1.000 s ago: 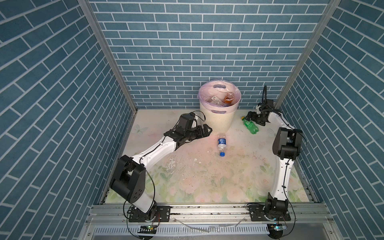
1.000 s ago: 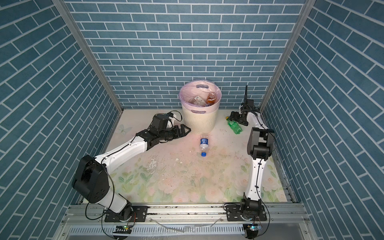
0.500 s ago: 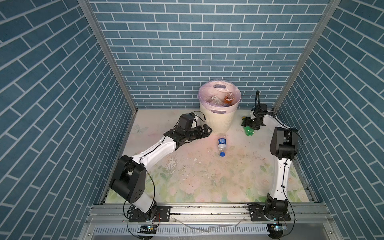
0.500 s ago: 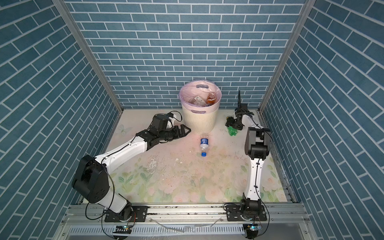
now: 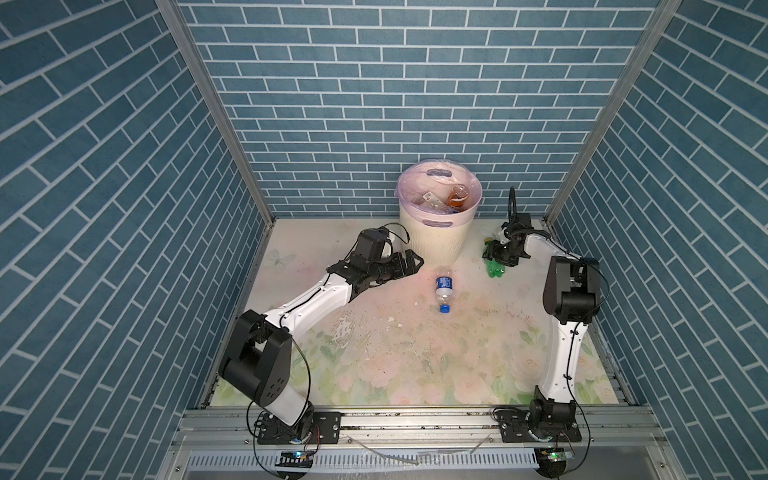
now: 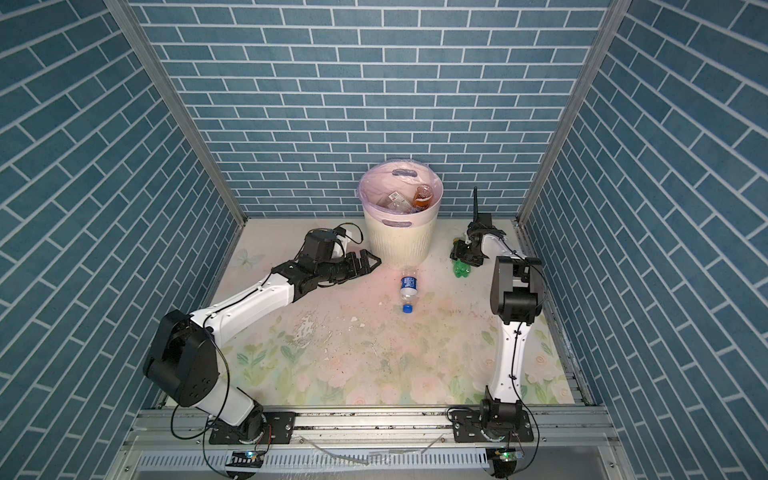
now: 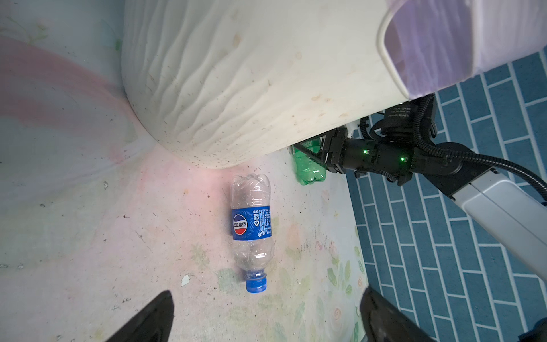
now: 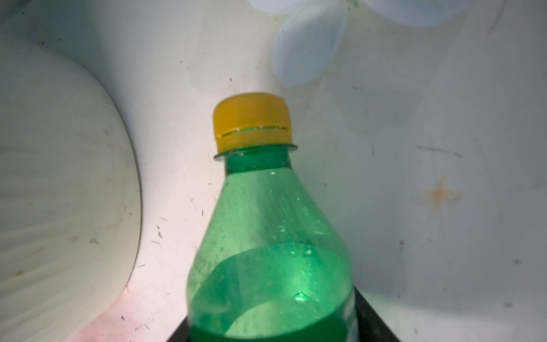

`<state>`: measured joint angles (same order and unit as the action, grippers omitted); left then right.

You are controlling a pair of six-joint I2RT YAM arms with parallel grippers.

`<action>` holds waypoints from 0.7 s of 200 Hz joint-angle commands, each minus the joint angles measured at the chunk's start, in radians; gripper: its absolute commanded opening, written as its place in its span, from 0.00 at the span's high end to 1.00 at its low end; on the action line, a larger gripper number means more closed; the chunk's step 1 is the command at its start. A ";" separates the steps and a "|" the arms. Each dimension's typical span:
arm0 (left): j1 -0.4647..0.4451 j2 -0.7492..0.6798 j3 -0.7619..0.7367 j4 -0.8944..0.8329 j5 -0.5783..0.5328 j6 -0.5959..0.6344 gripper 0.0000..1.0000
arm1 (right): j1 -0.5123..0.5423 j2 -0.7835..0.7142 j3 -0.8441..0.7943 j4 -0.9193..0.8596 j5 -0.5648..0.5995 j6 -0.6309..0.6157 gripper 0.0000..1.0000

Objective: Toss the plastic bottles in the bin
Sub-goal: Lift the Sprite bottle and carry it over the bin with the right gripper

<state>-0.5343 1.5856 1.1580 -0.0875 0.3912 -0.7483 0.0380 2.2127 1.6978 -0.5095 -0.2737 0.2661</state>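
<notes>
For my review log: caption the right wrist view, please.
Green bottle, yellow cap, straddled by the right end effector, beside the bin.

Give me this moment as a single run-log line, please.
left gripper open, near bin | right gripper around green bottle, grip unconfirmed | blue-capped bottle lying on table

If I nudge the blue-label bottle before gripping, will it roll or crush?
The blue-label bottle looks empty, so probably light and easily shoved. Lying on its side, round-bodied, it will likely roll sideways. Its thin walls may dent, though the fitted blue cap should stiffen it.
</notes>
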 commanded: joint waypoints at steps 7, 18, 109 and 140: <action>0.005 -0.030 -0.023 0.012 0.016 -0.014 0.01 | 0.016 -0.088 -0.078 0.027 -0.013 0.066 0.51; 0.005 -0.031 -0.025 0.012 0.021 -0.022 0.01 | 0.020 -0.110 -0.096 0.029 -0.018 0.073 0.52; 0.004 -0.047 0.070 -0.085 0.002 0.046 0.01 | 0.045 -0.360 -0.119 -0.005 -0.006 0.070 0.55; -0.003 -0.041 0.173 -0.128 -0.012 0.121 0.01 | 0.054 -0.444 -0.037 -0.014 -0.015 0.065 0.55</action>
<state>-0.5346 1.5635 1.2453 -0.1776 0.3962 -0.7139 0.0822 1.8404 1.5761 -0.5037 -0.2852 0.3183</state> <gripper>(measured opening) 0.994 0.551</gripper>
